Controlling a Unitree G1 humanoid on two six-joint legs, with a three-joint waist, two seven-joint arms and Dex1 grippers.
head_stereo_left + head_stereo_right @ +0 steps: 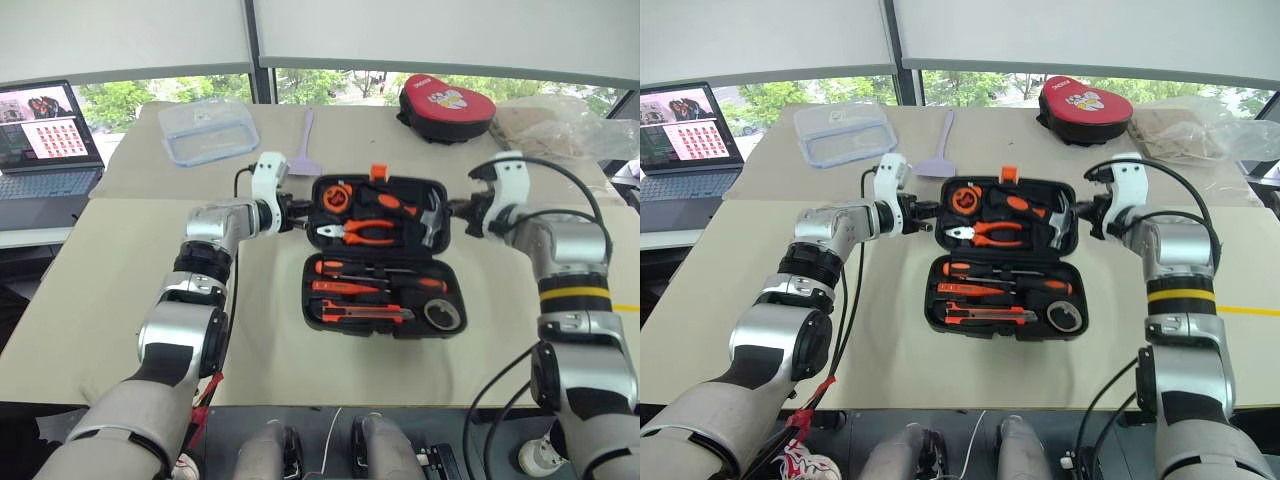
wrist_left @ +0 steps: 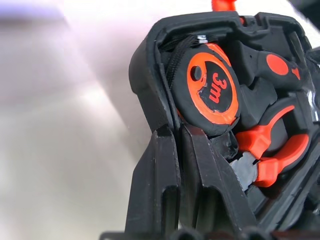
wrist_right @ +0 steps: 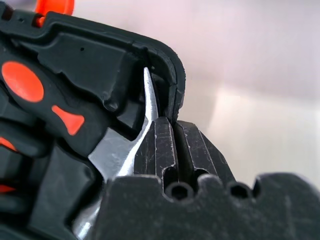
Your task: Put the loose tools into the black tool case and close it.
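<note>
The black tool case (image 1: 385, 255) is found lying open on the beige table (image 1: 120, 300), its lid half raised slightly at the far side, between the two grippers. The left gripper (image 1: 296, 213) is clenched on the lid's left edge; in the left wrist view its fingers (image 2: 165, 175) are pressed together over the rim, directly beside the tape measure (image 2: 212, 90) and the pliers (image 2: 272, 155) seated in the lid. The right gripper (image 1: 462, 215) is clenched on the lid's right edge; in the right wrist view the rim is pinched between its fingers (image 3: 162, 145), with the hammer (image 3: 117, 150) head just inside the jaws.

In the near half of the case, the two screwdrivers (image 1: 375, 276) are seated in their slots, the utility knife (image 1: 365, 315) is seated nearest the robot, and the tape roll (image 1: 442, 315) lies at the right corner. The orange latch (image 1: 378, 172) is noted on the lid's far edge.

Beyond the case, well apart from both jaws, a lilac scraper (image 1: 306, 145), a clear lidded box (image 1: 208, 130) and a red pouch (image 1: 445, 105) are recorded.
</note>
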